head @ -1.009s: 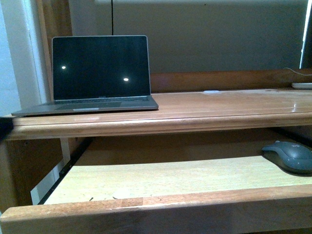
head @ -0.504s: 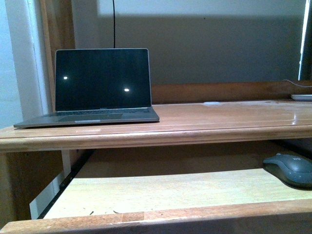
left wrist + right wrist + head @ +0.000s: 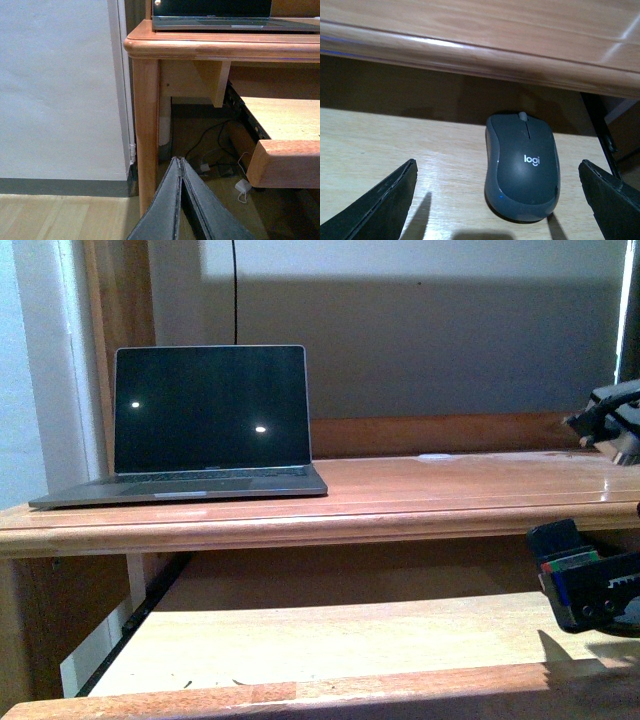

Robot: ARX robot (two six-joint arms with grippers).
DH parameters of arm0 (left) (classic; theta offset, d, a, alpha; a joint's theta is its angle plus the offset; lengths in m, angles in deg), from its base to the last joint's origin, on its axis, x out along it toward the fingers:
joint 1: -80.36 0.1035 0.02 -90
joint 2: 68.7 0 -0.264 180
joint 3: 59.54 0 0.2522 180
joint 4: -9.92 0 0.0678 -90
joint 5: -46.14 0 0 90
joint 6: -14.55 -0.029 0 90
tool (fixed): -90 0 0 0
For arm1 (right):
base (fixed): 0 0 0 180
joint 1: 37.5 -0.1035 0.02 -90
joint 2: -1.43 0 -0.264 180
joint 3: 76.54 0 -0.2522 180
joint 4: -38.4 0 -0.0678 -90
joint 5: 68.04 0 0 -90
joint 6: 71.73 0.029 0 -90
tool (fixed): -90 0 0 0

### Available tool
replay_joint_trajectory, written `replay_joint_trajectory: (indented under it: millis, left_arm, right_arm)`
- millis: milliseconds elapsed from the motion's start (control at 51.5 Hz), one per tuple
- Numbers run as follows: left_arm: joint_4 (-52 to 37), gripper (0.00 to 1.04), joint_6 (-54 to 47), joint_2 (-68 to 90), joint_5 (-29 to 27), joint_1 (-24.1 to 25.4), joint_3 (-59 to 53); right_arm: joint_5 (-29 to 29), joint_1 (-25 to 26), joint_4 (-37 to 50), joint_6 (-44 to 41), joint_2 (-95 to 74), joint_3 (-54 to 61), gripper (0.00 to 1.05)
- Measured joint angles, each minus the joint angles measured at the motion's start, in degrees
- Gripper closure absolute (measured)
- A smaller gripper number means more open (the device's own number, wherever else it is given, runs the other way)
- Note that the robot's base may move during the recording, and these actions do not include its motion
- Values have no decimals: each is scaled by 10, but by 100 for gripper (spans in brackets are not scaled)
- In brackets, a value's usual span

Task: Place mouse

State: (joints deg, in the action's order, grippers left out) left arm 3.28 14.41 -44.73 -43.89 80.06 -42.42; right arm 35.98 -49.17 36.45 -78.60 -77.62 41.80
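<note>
The mouse (image 3: 522, 167), dark grey with a "logi" mark, lies on the pale pull-out shelf (image 3: 395, 145) under the desk top. My right gripper (image 3: 497, 170) stands open just above it, one finger on each side and both apart from it. In the front view that gripper (image 3: 590, 590) is at the far right over the shelf and hides the mouse. My left gripper (image 3: 179, 165) is shut on nothing, low beside the desk's left leg (image 3: 146, 125).
An open laptop (image 3: 210, 420) sits on the desk top (image 3: 450, 480) at the left. The desk's front edge (image 3: 470, 50) overhangs the shelf close behind the mouse. The shelf's raised front rail (image 3: 300, 690) runs along its near side. Cables and a white adapter (image 3: 243, 186) lie on the floor.
My right gripper has come into the front view at the far right and now covers the mouse there. The view itself has shifted a little; the laptop sits slightly lower in frame.
</note>
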Motion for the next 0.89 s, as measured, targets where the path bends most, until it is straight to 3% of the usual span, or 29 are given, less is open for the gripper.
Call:
replay_joint_trajectory:
  millis: [369, 679, 893]
  left_arm:
    - [24, 102, 0, -58, 1, 0, -29]
    - [77, 102, 0, -114, 0, 0, -29]
    - [140, 102, 0, -165, 0, 0, -29]
  right_arm:
    - [39, -1, -28, 12, -83, -52, 7]
    - [32, 8, -70, 78, -140, -107, 8]
    - [27, 11, -62, 103, -143, -106, 46]
